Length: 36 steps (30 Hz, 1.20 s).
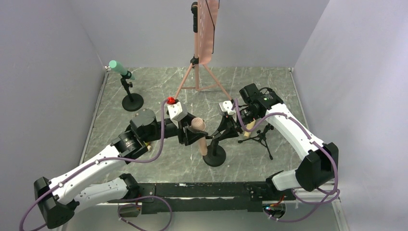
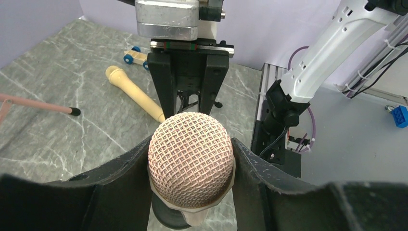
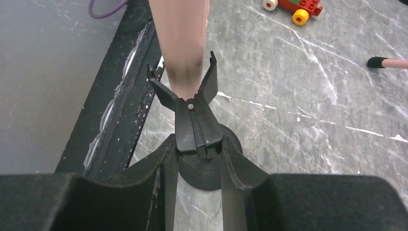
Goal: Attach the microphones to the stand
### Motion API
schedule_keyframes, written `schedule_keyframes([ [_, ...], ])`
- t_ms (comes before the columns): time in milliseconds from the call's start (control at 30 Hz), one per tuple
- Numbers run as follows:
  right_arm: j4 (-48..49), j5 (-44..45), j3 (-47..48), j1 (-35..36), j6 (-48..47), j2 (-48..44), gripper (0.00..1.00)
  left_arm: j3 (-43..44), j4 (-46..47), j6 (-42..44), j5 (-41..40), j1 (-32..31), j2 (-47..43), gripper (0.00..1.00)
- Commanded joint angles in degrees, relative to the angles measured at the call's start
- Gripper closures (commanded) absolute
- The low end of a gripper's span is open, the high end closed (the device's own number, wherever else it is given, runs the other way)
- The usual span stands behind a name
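Note:
My left gripper (image 2: 190, 144) is shut on the pale pink microphone (image 2: 190, 159), just under its mesh head, holding it upright. The microphone's handle (image 3: 180, 43) is beside the forked clip (image 3: 192, 103) of a black stand with a round base (image 1: 214, 156). My right gripper (image 3: 197, 144) is shut on the stem of that clip, facing the left gripper (image 1: 192, 131). A teal-green microphone (image 1: 118, 68) rests in a second small stand (image 1: 132, 102) at the back left. The tan-yellow microphone (image 2: 137, 95) lies flat on the table behind my right gripper (image 1: 222, 132).
A pink tripod (image 1: 198, 77) carrying a pink panel stands at the back centre; one foot (image 3: 385, 62) reaches toward the stand. A small black tripod (image 1: 262, 137) sits under the right arm. A pale wooden toy car (image 2: 135, 56) with blue wheels lies near the tan-yellow microphone. Grey walls enclose the marbled table (image 1: 159, 163).

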Motion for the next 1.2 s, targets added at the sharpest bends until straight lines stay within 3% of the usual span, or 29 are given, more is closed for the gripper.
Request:
schedule_keyframes([
  [0,-1.6,-2.3,1.2,0.1,-0.7,-1.0,0.8,3.2,7.7,-1.5,3.1,0.1,1.9,1.0],
  [1167,-1.3,-3.0,0.6,0.1,-0.2,-0.9,0.81,-12.6,26.1,-5.8,-3.9,-2.3,0.3,1.0],
])
